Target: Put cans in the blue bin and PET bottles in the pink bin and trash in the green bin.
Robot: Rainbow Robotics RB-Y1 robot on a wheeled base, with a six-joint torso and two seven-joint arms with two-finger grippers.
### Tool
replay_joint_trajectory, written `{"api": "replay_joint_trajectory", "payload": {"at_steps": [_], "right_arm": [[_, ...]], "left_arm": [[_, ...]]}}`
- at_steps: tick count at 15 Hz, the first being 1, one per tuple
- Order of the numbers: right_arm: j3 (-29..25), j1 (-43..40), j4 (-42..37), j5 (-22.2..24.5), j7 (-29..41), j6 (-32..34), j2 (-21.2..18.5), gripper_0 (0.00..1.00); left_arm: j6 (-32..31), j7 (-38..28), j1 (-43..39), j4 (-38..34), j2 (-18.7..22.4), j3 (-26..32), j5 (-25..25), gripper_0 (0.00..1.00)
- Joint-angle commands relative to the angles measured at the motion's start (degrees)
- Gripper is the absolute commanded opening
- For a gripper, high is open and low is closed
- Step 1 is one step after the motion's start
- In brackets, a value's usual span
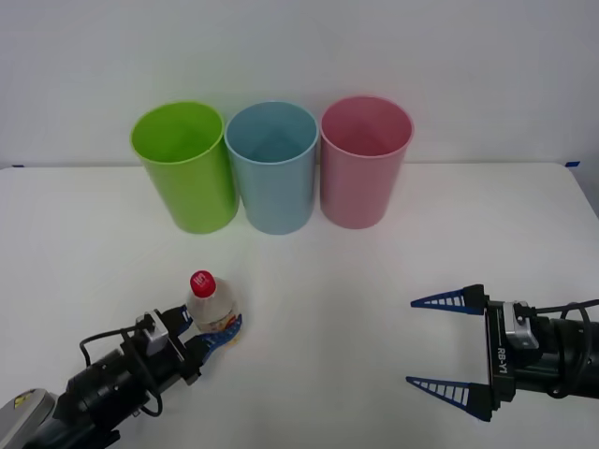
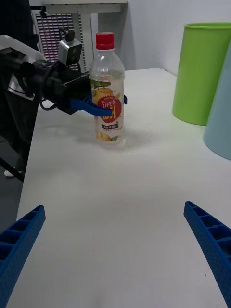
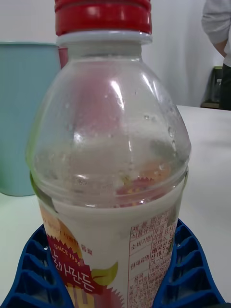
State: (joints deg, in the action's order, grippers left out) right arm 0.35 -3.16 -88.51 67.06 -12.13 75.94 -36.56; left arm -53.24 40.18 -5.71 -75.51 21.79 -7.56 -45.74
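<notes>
A clear PET bottle (image 1: 211, 304) with a red cap stands upright on the white table at the front left. My left gripper (image 1: 220, 327) is shut on the PET bottle's lower body; in the left wrist view its blue fingers (image 3: 33, 269) curve around both sides of the bottle (image 3: 110, 144). The right wrist view shows one finger lying across the bottle's label (image 2: 108, 96). My right gripper (image 1: 415, 341) is open at the front right, holding nothing. The green bin (image 1: 187, 178), blue bin (image 1: 273, 178) and pink bin (image 1: 360, 173) stand in a row at the back.
The white table (image 1: 328, 281) stretches bare between the bottle and the bins. A wall rises right behind the bins. In the right wrist view the green bin (image 2: 202, 72) and the edge of the blue bin (image 2: 221, 115) stand to the right of the bottle.
</notes>
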Motion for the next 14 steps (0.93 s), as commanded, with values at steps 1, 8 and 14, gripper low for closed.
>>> {"api": "replay_joint_trajectory", "payload": {"at_steps": [1,8,14], "right_arm": [[0.00,0.00,0.00,0.00,0.00,0.00,0.00,1.00],[0.00,0.00,0.00,0.00,0.00,0.00,0.00,1.00],[0.00,0.00,0.00,0.00,0.00,0.00,0.00,1.00]], "left_arm": [[0.06,-0.81,-0.01,-1.22,0.00,0.18,0.48,0.00],[1.20,-3.97,0.08,-5.71,2.47,1.14,1.27,0.00],[4.19,-6.17,0.26,-10.45,2.47,1.23,0.04,0.00]]}}
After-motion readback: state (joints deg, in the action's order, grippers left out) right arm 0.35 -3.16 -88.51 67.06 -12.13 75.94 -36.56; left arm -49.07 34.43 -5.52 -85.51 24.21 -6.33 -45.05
